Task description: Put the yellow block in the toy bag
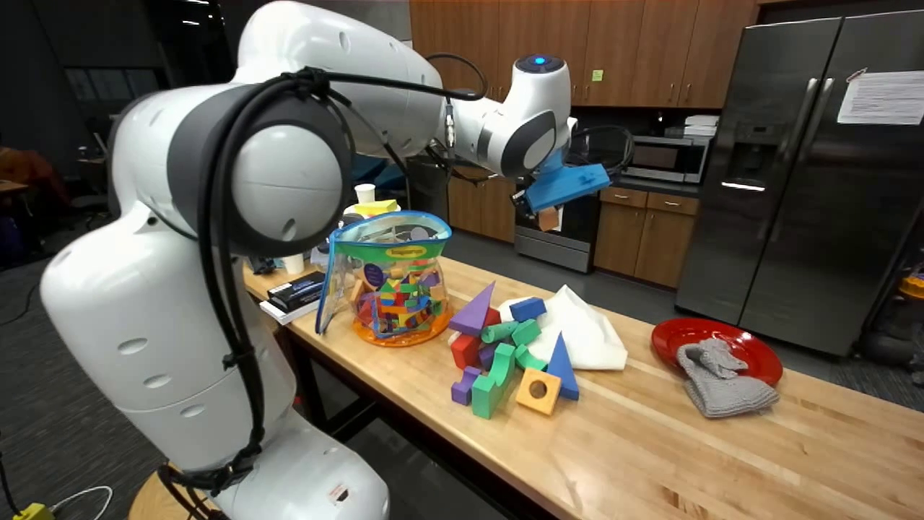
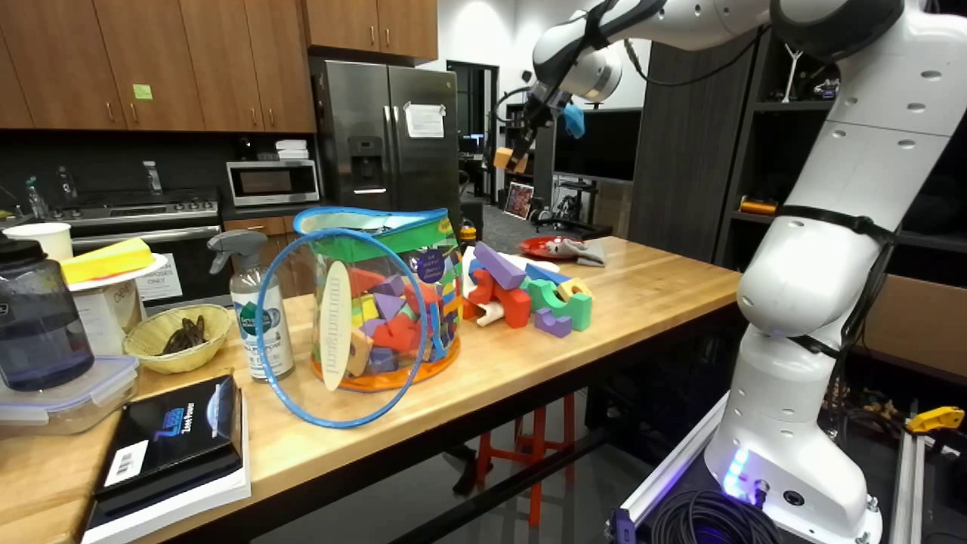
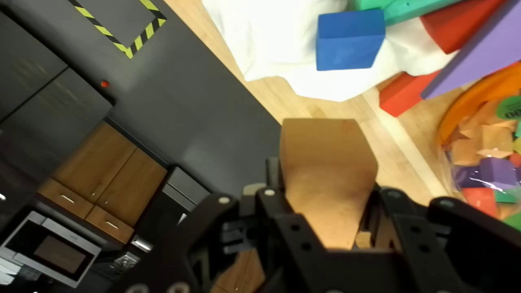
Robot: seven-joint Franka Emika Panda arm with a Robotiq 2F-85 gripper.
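Presently, the yellow block (image 3: 329,156) is clamped in the end effector (image 3: 324,188), presumably held high to clear the toy bag (image 1: 368,250), below it to one side.

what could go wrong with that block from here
If the yellow block slips from the fingers, it may hit the floor: the wrist view shows the table edge behind it. Carried low, it could knock the purple triangle near the toy bag, or clip the bag's blue rim.
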